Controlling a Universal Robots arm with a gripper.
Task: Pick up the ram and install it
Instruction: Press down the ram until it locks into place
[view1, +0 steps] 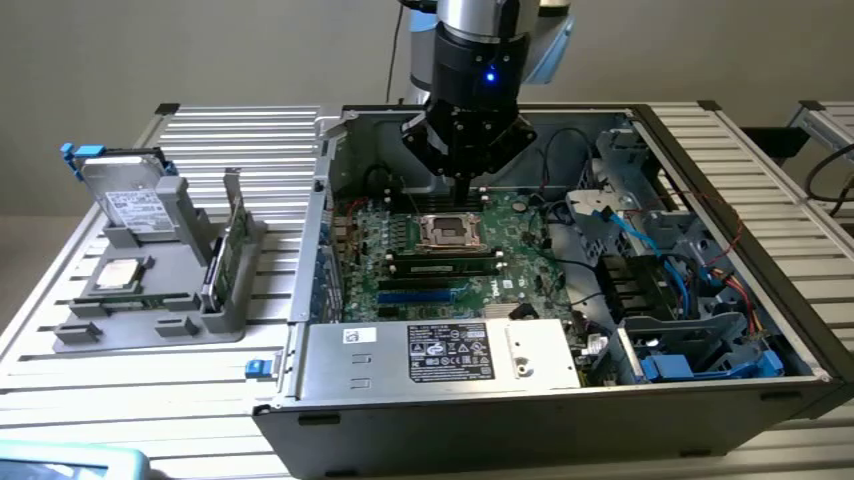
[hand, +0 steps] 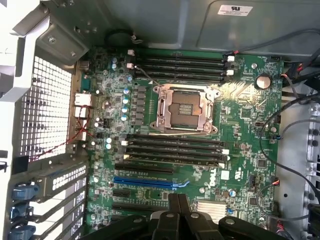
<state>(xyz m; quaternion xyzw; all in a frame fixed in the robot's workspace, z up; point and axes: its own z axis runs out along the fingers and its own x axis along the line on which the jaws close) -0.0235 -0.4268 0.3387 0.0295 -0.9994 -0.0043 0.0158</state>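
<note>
Hovering over mobo (view1: 514, 225), tool (hand: 178, 206) fully closed, holding nothing.

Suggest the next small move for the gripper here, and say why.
Probably shift the gripper across from above the socket to directly over the ram. Its fingers are shut and hold nothing, and the ram sits in the slot bank beside the socket, not under the fingertips. Whether the ram is fully seated I cannot tell.
</note>
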